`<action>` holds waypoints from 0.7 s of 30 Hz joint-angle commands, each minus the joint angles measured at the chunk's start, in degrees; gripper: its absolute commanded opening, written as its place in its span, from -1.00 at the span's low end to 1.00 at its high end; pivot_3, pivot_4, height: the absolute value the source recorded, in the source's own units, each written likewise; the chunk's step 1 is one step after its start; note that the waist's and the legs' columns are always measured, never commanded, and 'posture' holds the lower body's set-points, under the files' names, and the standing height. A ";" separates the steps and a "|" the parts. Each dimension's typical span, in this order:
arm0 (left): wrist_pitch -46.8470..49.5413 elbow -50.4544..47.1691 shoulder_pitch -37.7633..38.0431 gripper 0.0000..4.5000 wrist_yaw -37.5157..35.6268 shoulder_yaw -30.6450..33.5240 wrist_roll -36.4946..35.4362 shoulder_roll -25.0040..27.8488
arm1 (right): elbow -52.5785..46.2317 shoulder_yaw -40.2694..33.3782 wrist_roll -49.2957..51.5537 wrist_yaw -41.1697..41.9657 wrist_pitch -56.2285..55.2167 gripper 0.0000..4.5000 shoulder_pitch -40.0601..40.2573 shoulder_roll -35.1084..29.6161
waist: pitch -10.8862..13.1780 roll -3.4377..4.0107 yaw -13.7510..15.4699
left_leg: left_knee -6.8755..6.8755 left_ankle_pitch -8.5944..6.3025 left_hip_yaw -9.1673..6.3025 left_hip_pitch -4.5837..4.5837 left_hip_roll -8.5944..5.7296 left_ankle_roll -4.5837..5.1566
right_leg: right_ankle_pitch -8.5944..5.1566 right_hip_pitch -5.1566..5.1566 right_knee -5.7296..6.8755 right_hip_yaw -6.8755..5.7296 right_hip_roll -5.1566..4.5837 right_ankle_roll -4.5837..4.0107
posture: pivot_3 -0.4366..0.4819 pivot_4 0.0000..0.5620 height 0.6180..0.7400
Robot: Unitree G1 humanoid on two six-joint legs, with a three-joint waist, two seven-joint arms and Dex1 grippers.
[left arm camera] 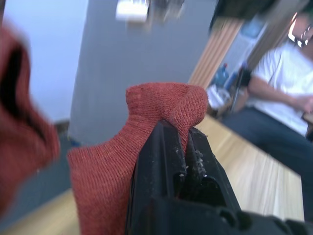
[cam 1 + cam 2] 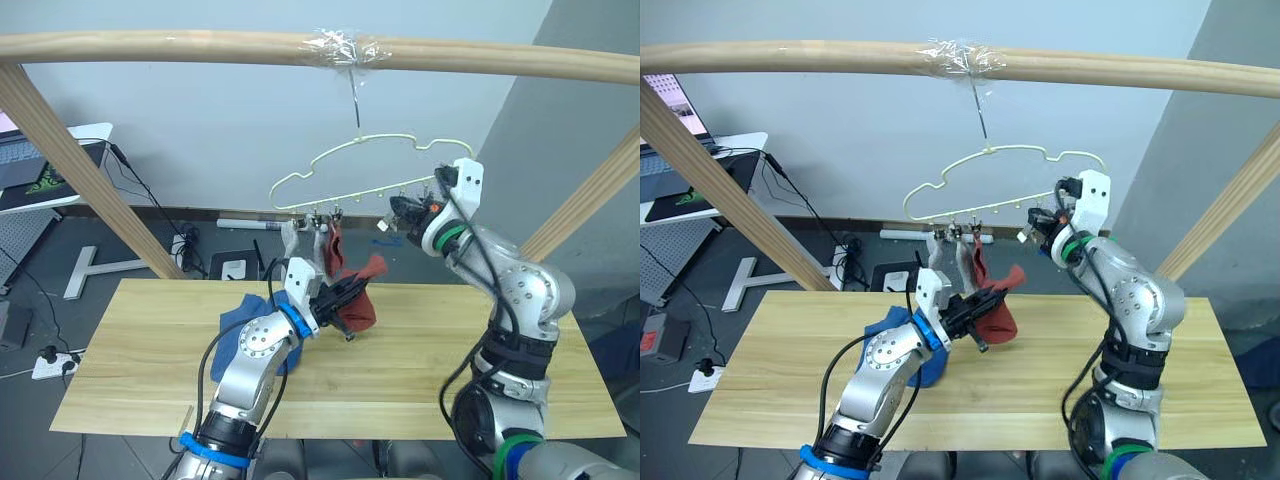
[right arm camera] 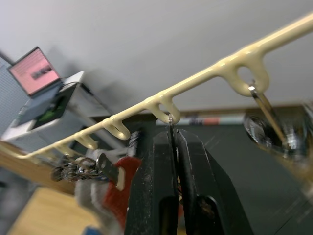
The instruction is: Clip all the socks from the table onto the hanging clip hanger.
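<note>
Left wrist view has the left gripper [image 1: 183,147] up close, its two black fingers pressed together on a fold of a rust-red sock [image 1: 122,171], with the table [image 1: 254,171] running away behind and a seated person in a white shirt [image 1: 279,88] past the table's far end. From the head views, that gripper holds the sock lifted above the table's middle, and the sock's loose end hangs toward the wood without my being able to tell whether it touches. Just beside it, toward the robot's left, a heap of blue socks [image 2: 243,322] lies on the table. Above and behind the table the clip hanger [image 2: 360,170] hangs by its hook from a wooden bar [image 2: 200,47], taped there. A second rust-red sock [image 2: 333,250] and two light grey socks [image 2: 293,238] dangle from clips at the hanger's left end, over the table's far edge. The right gripper [image 2: 400,212] is raised to the hanger's lower rail toward its right end; in the right wrist view its fingers [image 3: 195,166] are closed together on a metal clip [image 3: 171,125] hanging from a loop of the rail. Beyond the table, a desk with a laptop [image 3: 36,71] stands to the left by the wall.
</note>
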 commanded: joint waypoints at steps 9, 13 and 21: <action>-4.31 -0.36 -3.16 -0.99 7.27 -1.07 2.67 -4.64 | -3.46 -16.33 2.06 -7.36 16.63 -1.00 -6.83 7.07 | -0.01 0.02 -0.05 | -0.03 0.00 -0.15 0.01 -0.03 0.01 | 0.00 0.07 -0.06 -0.12 -0.02 0.00 | 0.15 -0.42 1.00; -5.02 1.08 -3.81 -0.99 7.16 -0.98 2.38 -4.71 | -3.54 -17.71 2.44 -7.89 17.02 -1.00 -7.49 7.92 | -0.01 0.01 0.01 | -0.05 0.00 -0.34 -0.03 -0.04 0.01 | 0.00 0.10 -0.07 -0.30 -0.02 0.00 | 0.13 -0.42 1.00; -9.89 3.49 -5.18 -0.99 6.99 -2.90 4.79 -4.51 | -3.18 -20.34 4.31 -10.16 17.02 -1.00 -8.97 9.79 | -0.01 0.02 0.03 | -0.02 0.00 -0.56 -0.04 -0.04 0.00 | 0.00 0.22 -0.08 -0.55 -0.03 0.00 | 0.11 -0.42 1.00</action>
